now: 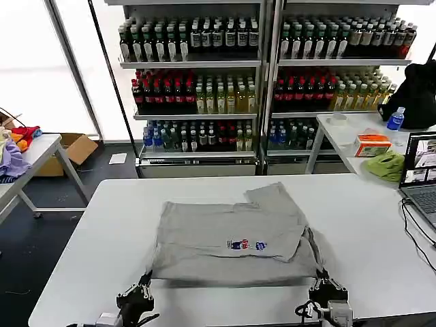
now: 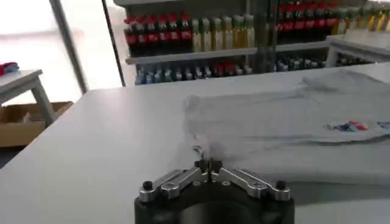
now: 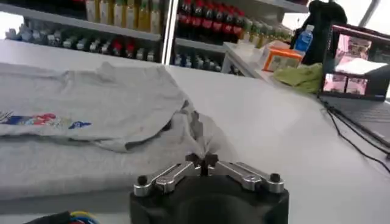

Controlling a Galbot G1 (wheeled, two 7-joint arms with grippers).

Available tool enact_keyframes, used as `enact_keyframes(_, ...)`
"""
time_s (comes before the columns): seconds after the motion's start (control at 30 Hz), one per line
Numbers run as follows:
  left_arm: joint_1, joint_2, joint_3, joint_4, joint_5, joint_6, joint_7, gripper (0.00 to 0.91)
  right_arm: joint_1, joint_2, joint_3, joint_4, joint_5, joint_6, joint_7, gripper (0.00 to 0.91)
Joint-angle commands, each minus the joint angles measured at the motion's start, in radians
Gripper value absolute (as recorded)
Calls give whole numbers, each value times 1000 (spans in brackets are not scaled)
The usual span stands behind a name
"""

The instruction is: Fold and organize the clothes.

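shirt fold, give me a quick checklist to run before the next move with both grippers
1. Left gripper shut on the shirt at its near left corner: ok.
2. Right gripper shut on the near right corner: ok, cloth bunches up at its fingertips.
3. Both grips level along the near hem: ok in the head view.
4. Shirt smooth before folding: not ok, a sleeve is flipped over at the far right and the right edge is wrinkled.
5. Table bare beyond the shirt for the fold: ok.
6. Laptop cable away from the right arm's path: cannot tell, it lies on the table's right side.
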Motion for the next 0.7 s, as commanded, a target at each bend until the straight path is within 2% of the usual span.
enact_keyframes(0.03, 103, -14, -8, -26, 22, -10, -3, 0, -43, -47, -10, 19, -3, 3, 15, 0)
enact_keyframes(0.27, 115, -14, -15, -17, 10, -8, -6, 10, -59, -47, -8, 3, -5, -2, 30, 10)
enact_keyframes(0.3, 115, -12, -19, -14, 7, -7, -7, 595, -71, -52, -8, 2, -12, -1, 29, 343)
enact_keyframes(0.33, 115, -10, -20, -13, 7, -6, -6, 877, -79, -56, -7, 5, -13, 1, 28, 736)
enact_keyframes(0.37, 116, -10, -20, -13, 5, -4, -7, 907, -82, -57, -7, 6, -13, 0, 29, 907)
enact_keyframes(0.53, 115, -28, 1, -43, -37, -5, 7, 907, -101, -27, 8, 31, -8, -3, 61, 907)
enact_keyframes(0.63, 100, -36, 5, -88, -181, -7, 18, 907, -118, -21, 24, 56, -22, 32, 71, 907)
enact_keyframes(0.7, 80, -37, -5, -115, -205, -7, 18, 907, -126, -23, 40, 74, -21, 45, 70, 907)
